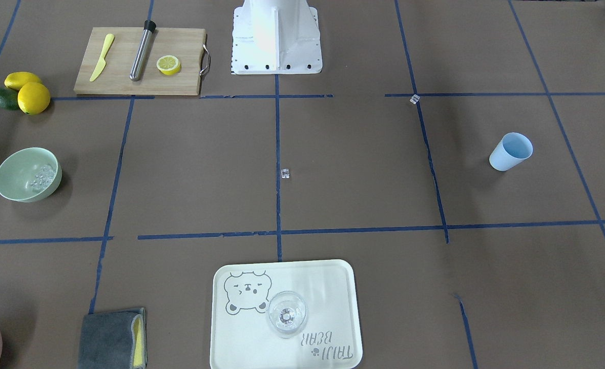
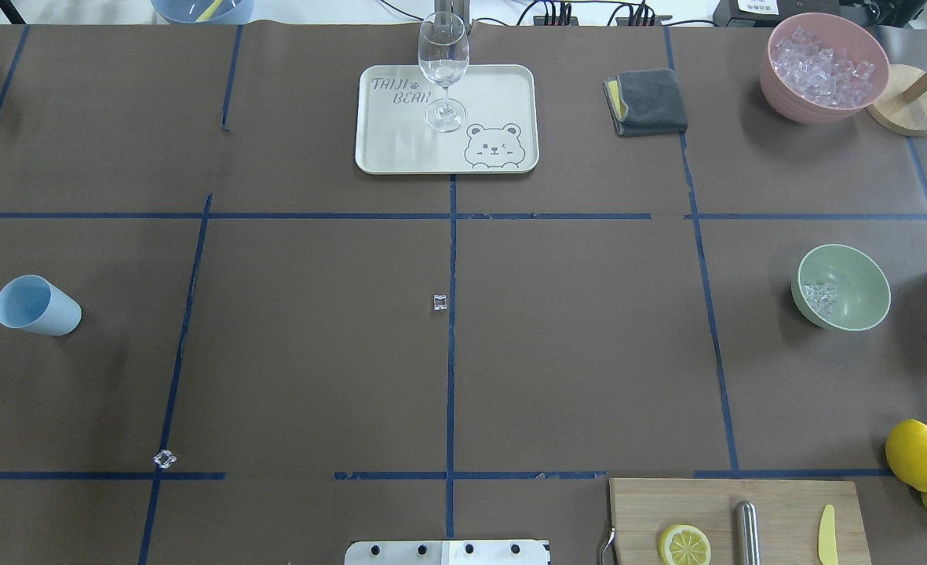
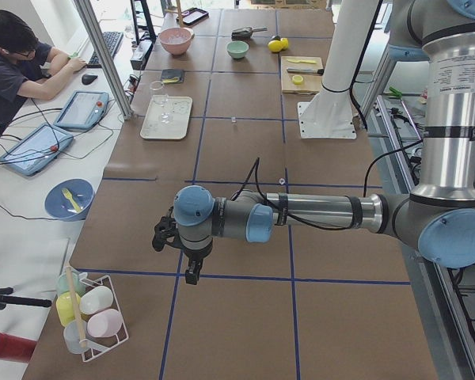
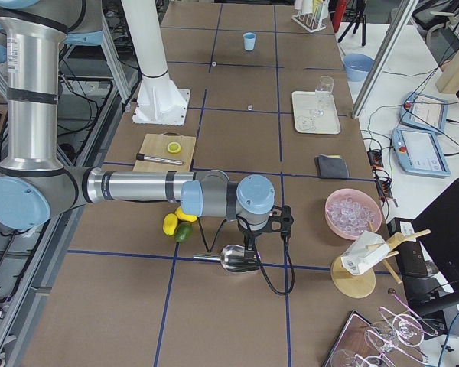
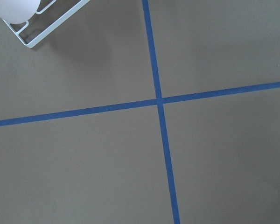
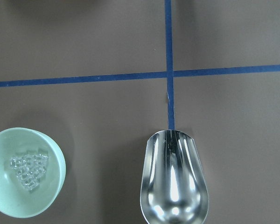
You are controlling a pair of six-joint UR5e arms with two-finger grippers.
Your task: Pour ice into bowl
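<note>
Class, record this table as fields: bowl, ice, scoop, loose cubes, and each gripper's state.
bowl: pale green, upright, on the robot's right
ice: small heap inside the bowl
scoop: metal, empty, beside the bowl
loose cubes: two on the bare table, away from the bowl
left gripper: open or shut, cannot tell
right gripper: above the scoop; open or shut cannot be told

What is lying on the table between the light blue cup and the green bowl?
A single loose ice cube, on the centre blue tape line, about midway between cup and bowl; the overhead view shows it.
</note>
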